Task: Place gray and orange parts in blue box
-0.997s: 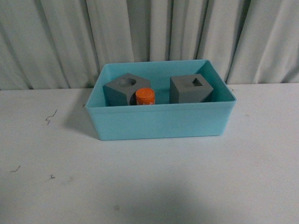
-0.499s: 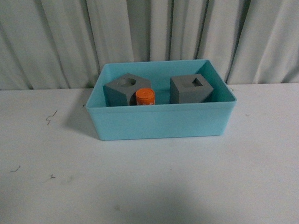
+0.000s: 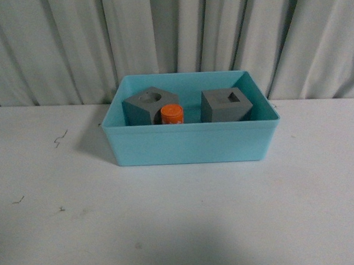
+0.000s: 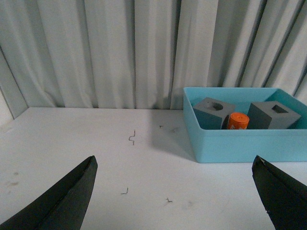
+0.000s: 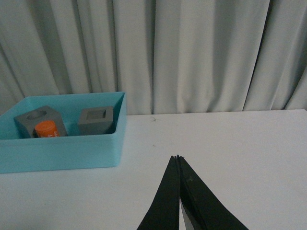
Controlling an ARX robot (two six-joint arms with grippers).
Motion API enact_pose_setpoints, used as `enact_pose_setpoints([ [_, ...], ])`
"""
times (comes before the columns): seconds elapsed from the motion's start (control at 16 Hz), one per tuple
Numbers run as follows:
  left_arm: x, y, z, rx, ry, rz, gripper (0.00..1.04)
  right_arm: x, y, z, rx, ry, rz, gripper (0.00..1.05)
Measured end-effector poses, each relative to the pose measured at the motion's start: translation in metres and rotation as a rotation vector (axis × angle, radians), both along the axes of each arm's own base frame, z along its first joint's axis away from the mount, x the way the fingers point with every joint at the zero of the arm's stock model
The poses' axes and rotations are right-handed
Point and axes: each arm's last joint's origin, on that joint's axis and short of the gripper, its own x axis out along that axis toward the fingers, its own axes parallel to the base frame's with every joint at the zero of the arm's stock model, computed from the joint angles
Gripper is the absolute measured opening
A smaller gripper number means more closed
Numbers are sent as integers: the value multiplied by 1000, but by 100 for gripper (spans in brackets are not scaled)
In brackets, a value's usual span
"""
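Now the blue box [image 3: 189, 142] sits on the white table [image 3: 181, 220], near the back, just in front of the gray curtain [image 3: 173, 39]; all three parts are inside it; the gray cube with the round hole [image 3: 146, 107] is on the left side of the box, turned a bit so a corner points to the front; the orange can [image 3: 172, 114] stands upright just beside that cube, on its right, and I cannot tell if they touch; the gray cube with the square hole [image 3: 224, 104] is on the right side of the box, apart from the other two; the front view shows no arms at all; in the left wrist view the left gripper [image 4: 172, 201] is wide apart, with one dark finger [image 4: 57, 203] at each lower corner and nothing between them; it is over bare table, well away from the box [image 4: 244, 139], and there are small dark marks [image 4: 132, 139] on the table there; in the right wrist view the right gripper [image 5: 179, 160] is closed, its two dark tips pressed together with nothing in them; it is over the table too, with the box [image 5: 62, 146] off to one side.
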Motion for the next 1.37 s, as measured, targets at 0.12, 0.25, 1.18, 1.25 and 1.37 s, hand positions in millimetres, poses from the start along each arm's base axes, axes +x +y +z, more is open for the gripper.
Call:
enact_pose_setpoints([
  [0.12,0,0,0,0,0,0,98,-7,0,-6,0,52,1,2],
  [0.25,0,0,0,0,0,0,98,-12,0,-4,-2,14,1,2],
  [1.18,0,0,0,0,0,0,98,-12,0,-3,-3,8,2,75],
  [1.25,0,0,0,0,0,0,98,-12,0,-3,-3,7,2,87],
  [1.37,0,0,0,0,0,0,98,-12,0,-3,-3,7,2,97],
])
